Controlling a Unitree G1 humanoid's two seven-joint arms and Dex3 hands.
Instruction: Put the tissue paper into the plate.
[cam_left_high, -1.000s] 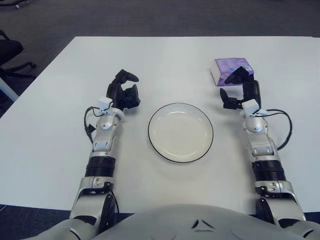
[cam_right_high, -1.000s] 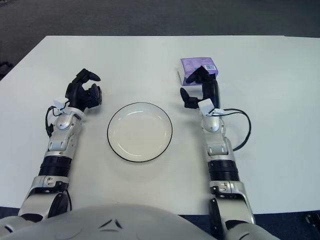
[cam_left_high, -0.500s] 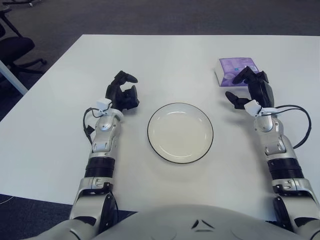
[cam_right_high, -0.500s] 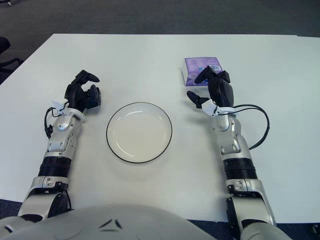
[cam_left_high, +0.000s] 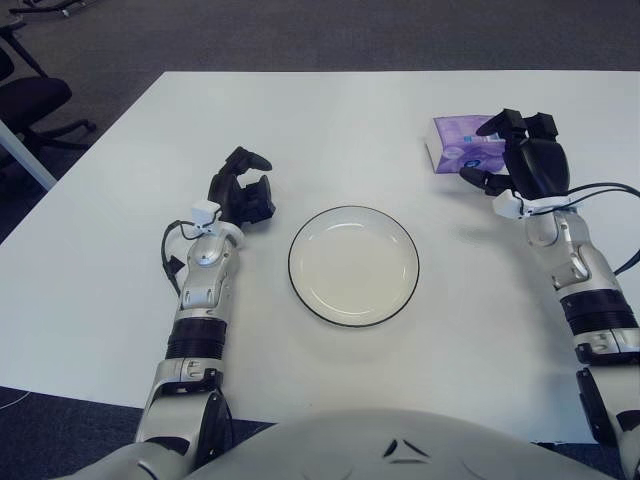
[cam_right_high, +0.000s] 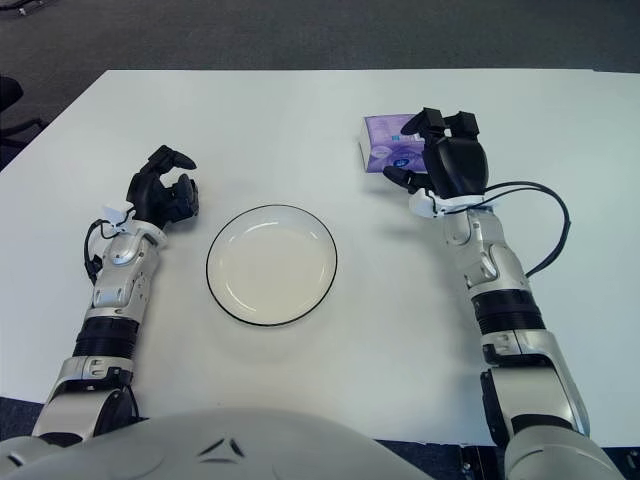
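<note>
A purple tissue pack (cam_left_high: 455, 150) lies on the white table (cam_left_high: 330, 120), at the back right. The white plate (cam_left_high: 353, 265) with a dark rim sits in the middle, and nothing is in it. My right hand (cam_left_high: 497, 150) is at the pack's right end. Its fingers are spread open, two of them arched over the pack's far right corner and the thumb by its near edge. The pack still lies flat on the table. My left hand (cam_left_high: 243, 185) shows left of the plate, fingers loosely bent and holding nothing.
A black cable (cam_left_high: 610, 190) loops out from my right wrist over the table's right side. A black office chair (cam_left_high: 25, 95) stands off the table's far left corner. Dark carpet lies beyond the back edge.
My right hand has moved forward and to the right, from the pack's near side to its right end, with the fingers now over it. The left hand has barely moved.
</note>
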